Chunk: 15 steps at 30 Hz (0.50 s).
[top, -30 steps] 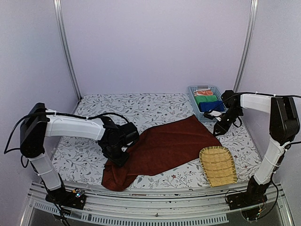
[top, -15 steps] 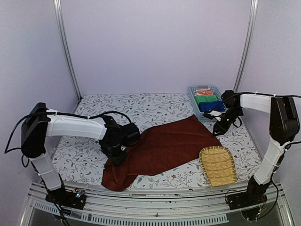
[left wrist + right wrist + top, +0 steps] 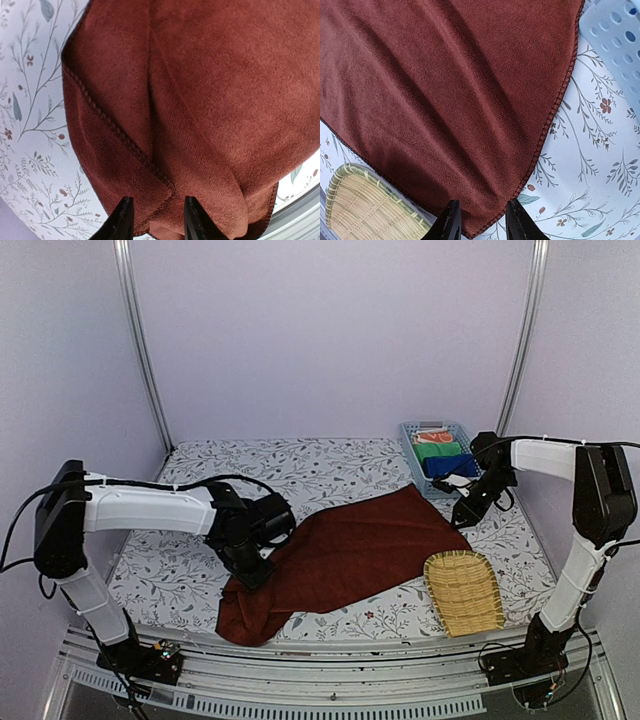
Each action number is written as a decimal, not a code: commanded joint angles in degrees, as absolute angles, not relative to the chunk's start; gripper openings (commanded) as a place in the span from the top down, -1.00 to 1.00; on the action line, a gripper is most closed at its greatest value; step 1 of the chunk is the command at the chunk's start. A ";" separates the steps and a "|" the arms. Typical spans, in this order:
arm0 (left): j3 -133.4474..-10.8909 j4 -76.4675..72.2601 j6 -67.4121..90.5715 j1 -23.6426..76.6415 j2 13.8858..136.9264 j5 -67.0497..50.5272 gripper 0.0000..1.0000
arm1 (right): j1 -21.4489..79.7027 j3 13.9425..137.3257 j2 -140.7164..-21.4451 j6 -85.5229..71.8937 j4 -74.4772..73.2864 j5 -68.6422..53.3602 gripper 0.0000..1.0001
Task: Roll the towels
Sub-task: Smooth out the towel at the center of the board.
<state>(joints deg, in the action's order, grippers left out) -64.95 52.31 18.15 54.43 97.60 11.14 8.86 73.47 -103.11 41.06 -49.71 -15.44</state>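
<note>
From where I stand, half the job looks left; across the worktop (image 3: 330, 465) the reddish-brown towel (image 3: 350, 550) lies spread open from near left to far right, unrolled, its near-left end rumpled; the blue towel (image 3: 450, 466) sits bundled in the basket (image 3: 405, 436) at far right, seemingly done; the right gripper (image 3: 481, 220) stands parted over the towel's far corner; the left gripper (image 3: 156, 222) straddles a folded hem, and I cannot tell whether it bites.

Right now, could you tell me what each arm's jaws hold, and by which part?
Cannot be told: the left jaws straddle a folded edge of the brown towel, the right jaws its corner.
</note>
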 commanded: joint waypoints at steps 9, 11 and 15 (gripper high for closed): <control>-64.02 52.15 18.63 51.96 99.58 12.05 0.31 | 8.79 72.67 -104.01 40.43 -49.24 -16.68 0.33; -63.66 52.04 18.57 51.57 99.89 11.83 0.35 | 8.79 72.67 -104.14 40.34 -49.19 -16.78 0.33; -63.33 51.93 18.46 50.91 99.58 11.66 0.66 | 8.79 72.61 -104.28 40.17 -49.13 -16.96 0.34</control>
<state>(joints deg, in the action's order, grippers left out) -64.16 51.94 18.39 52.07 99.09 11.29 8.86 73.41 -103.26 40.71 -49.69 -15.64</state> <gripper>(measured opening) 0.219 0.334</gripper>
